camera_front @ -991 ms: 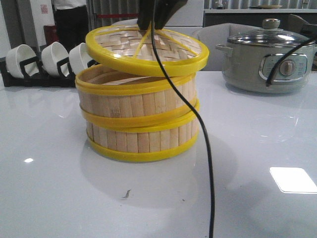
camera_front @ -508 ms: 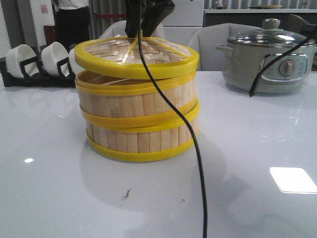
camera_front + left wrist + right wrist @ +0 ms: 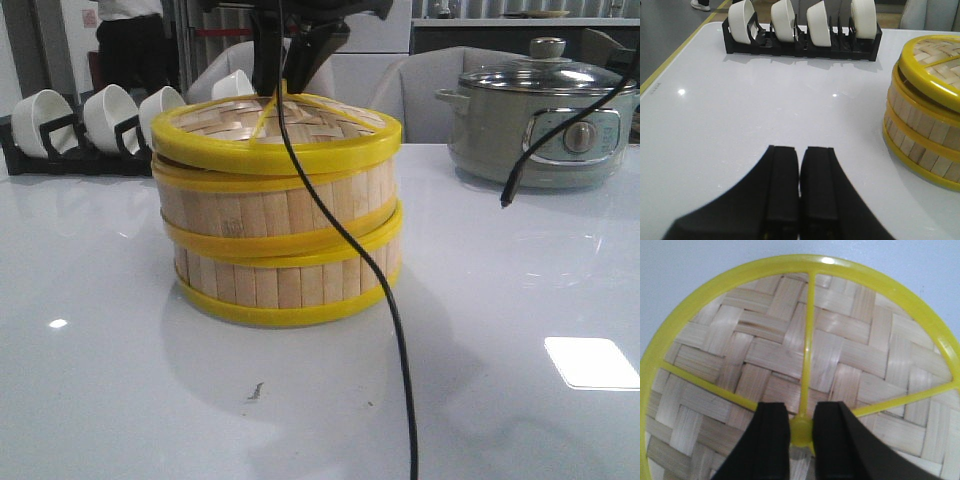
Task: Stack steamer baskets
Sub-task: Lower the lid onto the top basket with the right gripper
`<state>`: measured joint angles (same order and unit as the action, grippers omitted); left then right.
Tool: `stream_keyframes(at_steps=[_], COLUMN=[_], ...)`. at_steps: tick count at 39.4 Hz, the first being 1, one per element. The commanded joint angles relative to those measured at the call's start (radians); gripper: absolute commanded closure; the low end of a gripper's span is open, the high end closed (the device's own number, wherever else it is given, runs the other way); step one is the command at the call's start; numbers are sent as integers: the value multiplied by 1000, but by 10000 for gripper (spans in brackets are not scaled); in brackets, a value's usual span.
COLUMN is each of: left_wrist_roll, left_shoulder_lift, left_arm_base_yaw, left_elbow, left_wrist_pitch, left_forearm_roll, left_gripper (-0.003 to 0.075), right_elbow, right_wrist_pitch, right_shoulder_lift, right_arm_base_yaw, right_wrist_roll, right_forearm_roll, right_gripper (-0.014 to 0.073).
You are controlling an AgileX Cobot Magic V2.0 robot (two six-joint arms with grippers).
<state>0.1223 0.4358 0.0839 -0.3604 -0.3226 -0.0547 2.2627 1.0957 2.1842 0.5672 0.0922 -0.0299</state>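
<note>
Lowered since a second ago, the lid [image 3: 277, 128] now sits on the two stacked steamer baskets [image 3: 282, 235] mid-surface. Left wrist view: left claw [image 3: 800, 185] pressed together above bare surface [image 3: 740, 110]. Right wrist view: right claw [image 3: 801, 432] pinches the lid's knob [image 3: 801, 431].

- Steamer baskets [image 3: 285, 245]: pale bamboo slat walls, bright yellow rims.
- Lid [image 3: 275, 125]: tan herringbone weave, yellow rim, yellow spokes meeting at a yellow knob [image 3: 801, 431].
- Left end effector [image 3: 800, 190] and right end effector [image 3: 801, 440]: matte black.
- Desk [image 3: 520, 300]: glossy white.
- Bowls [image 3: 817, 22]: white, in a black rack [image 3: 800, 46].
- Cooker [image 3: 540, 120]: grey-green, glass lid.
- Cable [image 3: 370, 270]: black.
</note>
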Motion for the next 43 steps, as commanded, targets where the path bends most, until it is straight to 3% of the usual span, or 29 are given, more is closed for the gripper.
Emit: stream_keyframes(at_steps=[1,24,27,33,36,43], left_wrist_roll=[8,8,8,8,8,8], left_shoulder_lift=[4,4,4,4,4,4], left_arm_base_yaw=[-2,-2,-2,-2,-2,-2], left_elbow=[-30,-30,-30,-30,-30,-30], left_wrist_pitch=[85,85,85,85,85,85], left_forearm_roll=[-1,-1,-1,-1,-1,-1], left_gripper=[636,636,636,636,636,636], right_elbow=[42,43,43,43,44,44], right_wrist_pitch=[-51,-44,-43,-57,-66,-83], right_shoulder_lift=[-61,-47,-47,-56,-62,-83], right_arm_base_yaw=[3,3,3,3,3,3], right_wrist_roll=[-18,-18,-18,-18,-18,-18], right_forearm_roll=[-3,-4,-4,-4,-4,-4], right_gripper=[539,531,475,253,184,171])
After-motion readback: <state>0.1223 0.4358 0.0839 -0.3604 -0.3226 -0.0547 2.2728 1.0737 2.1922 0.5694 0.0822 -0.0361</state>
